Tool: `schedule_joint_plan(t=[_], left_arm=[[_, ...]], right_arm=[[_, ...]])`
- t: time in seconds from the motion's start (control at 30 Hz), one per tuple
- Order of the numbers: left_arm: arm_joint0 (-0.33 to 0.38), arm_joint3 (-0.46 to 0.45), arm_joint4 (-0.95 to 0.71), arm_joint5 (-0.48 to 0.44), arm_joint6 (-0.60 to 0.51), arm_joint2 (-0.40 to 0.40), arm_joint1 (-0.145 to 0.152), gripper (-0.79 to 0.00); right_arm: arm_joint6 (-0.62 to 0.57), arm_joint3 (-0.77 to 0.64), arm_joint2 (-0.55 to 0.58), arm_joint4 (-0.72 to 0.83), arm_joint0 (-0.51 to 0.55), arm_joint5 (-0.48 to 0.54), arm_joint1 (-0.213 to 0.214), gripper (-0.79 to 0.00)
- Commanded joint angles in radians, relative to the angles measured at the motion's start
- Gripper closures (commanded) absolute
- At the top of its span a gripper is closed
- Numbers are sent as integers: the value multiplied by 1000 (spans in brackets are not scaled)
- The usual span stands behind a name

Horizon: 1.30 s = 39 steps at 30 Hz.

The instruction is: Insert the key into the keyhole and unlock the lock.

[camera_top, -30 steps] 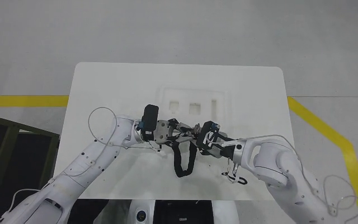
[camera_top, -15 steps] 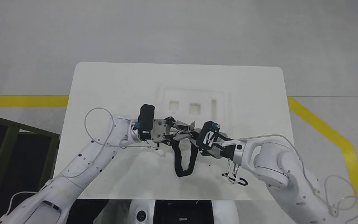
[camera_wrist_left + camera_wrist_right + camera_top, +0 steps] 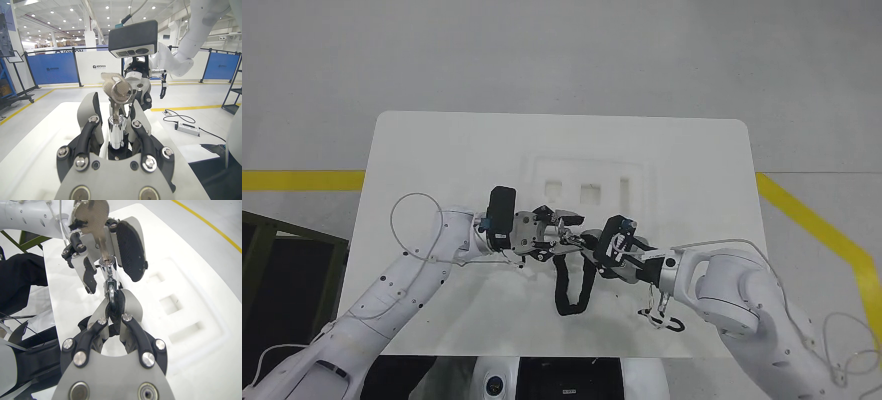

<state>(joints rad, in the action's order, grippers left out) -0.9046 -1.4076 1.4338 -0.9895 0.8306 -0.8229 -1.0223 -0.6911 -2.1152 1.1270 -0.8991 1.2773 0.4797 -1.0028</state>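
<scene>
Left gripper: recorded part open over the white table. Its two black pads are set on either side of the key and the lock. No contact with either is observed, and nothing is held by it.

Key: the blade is seated in the keyhole. The flat, textured head stands proud of the lock between the open pads, with a metal ring passed through its eye.

Lock: a chrome cylinder, held off the table surface between the two grippers over the table's near half. Its keyhole end lies between the left gripper's fingers. In the top view a black cable loop is seen running from the lock toward the table's near edge.

Right gripper: closed tight on the end of the lock away from the keyhole, where the black cable joins. The fingers are drawn nearly together around it.

A white foam tray with three rectangular recesses is noted on the table beyond the grippers.
</scene>
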Motion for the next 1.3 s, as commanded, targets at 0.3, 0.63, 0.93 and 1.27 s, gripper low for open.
schedule_joint_plan(t=[0.3,0.63,0.93,1.27], left_arm=[[-24,4,-12,-2,-2,-19,9,-517],[-63,16,-20,-23,-23,-54,26,-573],[-13,47,-16,-23,-28,12,21,-536],[43,78,-36,-23,-23,82,26,-320]], right_arm=[[13,8,25,21,6,-4,2,0],[16,-7,39,23,13,1,4,0],[8,-22,37,7,17,12,6,0],[10,-23,34,4,17,16,6,0]])
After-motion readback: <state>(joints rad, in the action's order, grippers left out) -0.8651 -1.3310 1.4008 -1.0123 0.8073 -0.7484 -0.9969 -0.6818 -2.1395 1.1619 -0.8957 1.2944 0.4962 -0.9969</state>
